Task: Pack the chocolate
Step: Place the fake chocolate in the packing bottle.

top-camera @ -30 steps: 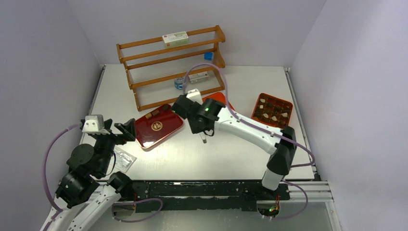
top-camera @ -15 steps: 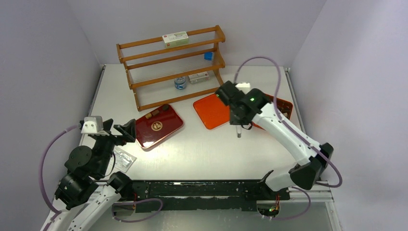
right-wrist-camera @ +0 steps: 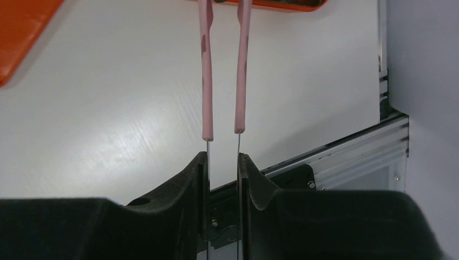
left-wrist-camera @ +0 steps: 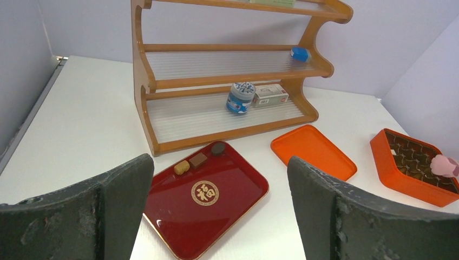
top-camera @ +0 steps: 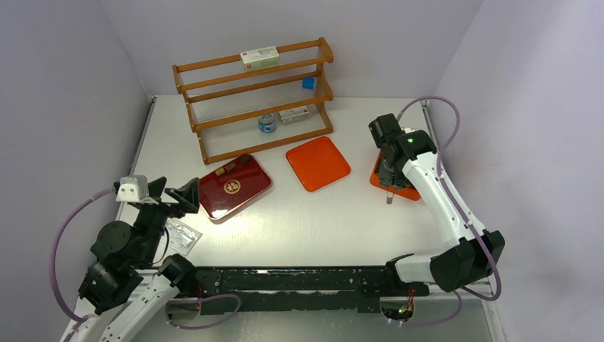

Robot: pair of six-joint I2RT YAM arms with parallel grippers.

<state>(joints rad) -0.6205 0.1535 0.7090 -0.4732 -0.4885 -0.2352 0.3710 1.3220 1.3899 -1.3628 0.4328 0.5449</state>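
Observation:
Three pieces of chocolate [left-wrist-camera: 198, 159] lie in a row at the far edge of the dark red tray [left-wrist-camera: 227, 214] with a gold emblem. More chocolate sits in the brown compartments of the orange box [left-wrist-camera: 403, 181] on the right. My right gripper [top-camera: 388, 179] hangs over that box [top-camera: 407, 191] and hides most of it. This gripper [right-wrist-camera: 223, 162] is shut on the metal shanks of the pink tongs [right-wrist-camera: 205, 81], whose tip [left-wrist-camera: 444, 164] is over the box. Whether the tongs carry a piece does not show. My left gripper [top-camera: 176, 191] stands open and empty, short of the dark red tray [top-camera: 246, 191].
An orange lid [top-camera: 318, 162] lies between the tray and the box. A wooden shelf rack [top-camera: 253, 100] at the back holds small boxes and a tin [left-wrist-camera: 238, 97]. A clear wrapper [top-camera: 181, 235] lies by the left arm. Walls close in on both sides.
The right arm has swung right with the tongs, from beside the dark red tray, past the orange lid, to the orange box. The left arm has barely moved.

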